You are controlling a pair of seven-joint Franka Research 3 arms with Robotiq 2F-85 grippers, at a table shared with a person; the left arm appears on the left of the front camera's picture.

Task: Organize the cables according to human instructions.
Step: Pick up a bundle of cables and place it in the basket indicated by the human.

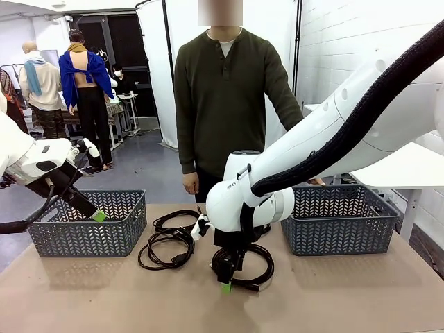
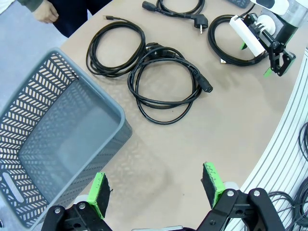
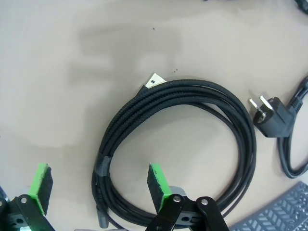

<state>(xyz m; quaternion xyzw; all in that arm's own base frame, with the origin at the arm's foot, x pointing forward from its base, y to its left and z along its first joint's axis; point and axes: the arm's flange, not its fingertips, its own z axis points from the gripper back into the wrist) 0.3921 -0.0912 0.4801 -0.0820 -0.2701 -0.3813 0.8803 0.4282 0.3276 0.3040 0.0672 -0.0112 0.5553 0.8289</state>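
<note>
Work with the right tool, spread wide and pinching nothing, low over the braided cable on the table. Note the taped stretch of the coil lying between the pads, one pad outside the loop, the other inside it. Lower straight down until both pads straddle that taped stretch, then press together on all the strands at once, not on a single turn; otherwise risks the loop unwinding on the lift. Keep clear of the two-pin plug of the neighbouring cord, just beyond the coil on the inner pad's side. Leave the left tool spread and empty above bare table, with the grey basket off to one side and two more coiled cables ahead of its fingers. Look to the human across the table for a sign before choosing a basket.
</note>
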